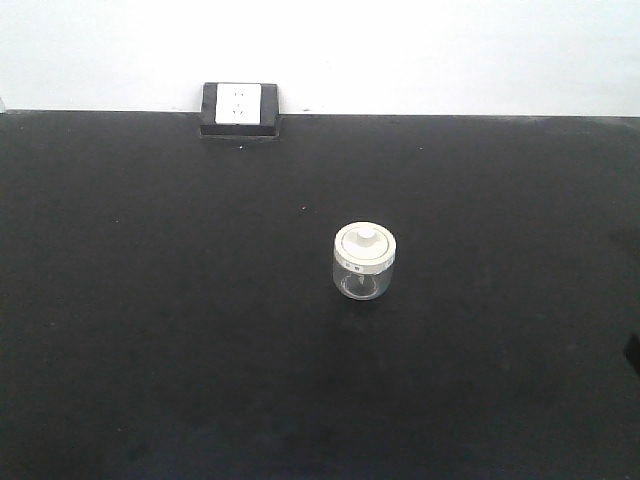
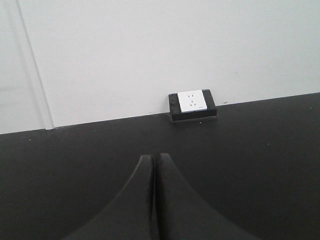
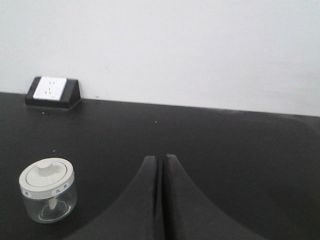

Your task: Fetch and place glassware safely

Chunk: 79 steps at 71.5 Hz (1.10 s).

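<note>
The glassware, a small squat clear jar (image 1: 364,263) with a cream-white knobbed lid, stands upright near the middle of the black table (image 1: 150,300). In the right wrist view the same jar (image 3: 48,190) sits low at the left, well apart from my right gripper (image 3: 161,158), whose black fingers are pressed together with nothing between them. My left gripper (image 2: 153,157) is likewise shut and empty above bare tabletop; the jar does not show in its view. Only a bit of my right gripper appears in the front view, at the right edge.
A black box with a white socket face (image 1: 239,108) sits at the table's far edge against the white wall (image 1: 420,50). The socket box shows too in the left wrist view (image 2: 193,105) and the right wrist view (image 3: 52,91).
</note>
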### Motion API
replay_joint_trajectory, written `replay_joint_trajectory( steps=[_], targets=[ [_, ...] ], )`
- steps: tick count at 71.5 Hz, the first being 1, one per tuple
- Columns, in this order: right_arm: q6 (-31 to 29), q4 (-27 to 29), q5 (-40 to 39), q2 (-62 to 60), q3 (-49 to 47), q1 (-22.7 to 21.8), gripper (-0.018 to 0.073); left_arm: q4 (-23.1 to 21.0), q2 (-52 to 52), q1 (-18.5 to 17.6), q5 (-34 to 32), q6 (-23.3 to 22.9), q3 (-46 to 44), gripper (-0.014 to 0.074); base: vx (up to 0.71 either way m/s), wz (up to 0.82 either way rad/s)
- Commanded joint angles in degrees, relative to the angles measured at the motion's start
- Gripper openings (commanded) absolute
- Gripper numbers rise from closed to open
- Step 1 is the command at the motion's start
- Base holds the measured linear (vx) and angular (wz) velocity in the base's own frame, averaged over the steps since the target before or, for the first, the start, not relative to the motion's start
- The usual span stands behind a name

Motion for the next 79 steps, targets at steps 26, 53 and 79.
replay_joint_trajectory(
  steps=[26,53,79],
  targets=[
    [-0.3,-0.3,-1.2,-16.7,7.9,-0.2,-0.0003,-0.3,0.7,0.0,-4.0,-0.5,-1.7,-0.0007,0.0,0.0],
    [-0.3,-0.3,-1.2,-17.1,8.1,-0.2,-0.0003,-0.3,0.7,0.0,-4.0,-0.5,-1.7,-0.0007,0.0,0.0],
    [-0.3,-0.3,-1.2,-17.1,8.1,-0.2,-0.0003,-0.3,0.7,0.0,-4.0,-0.5,-1.7,-0.0007,0.0,0.0]
  ],
)
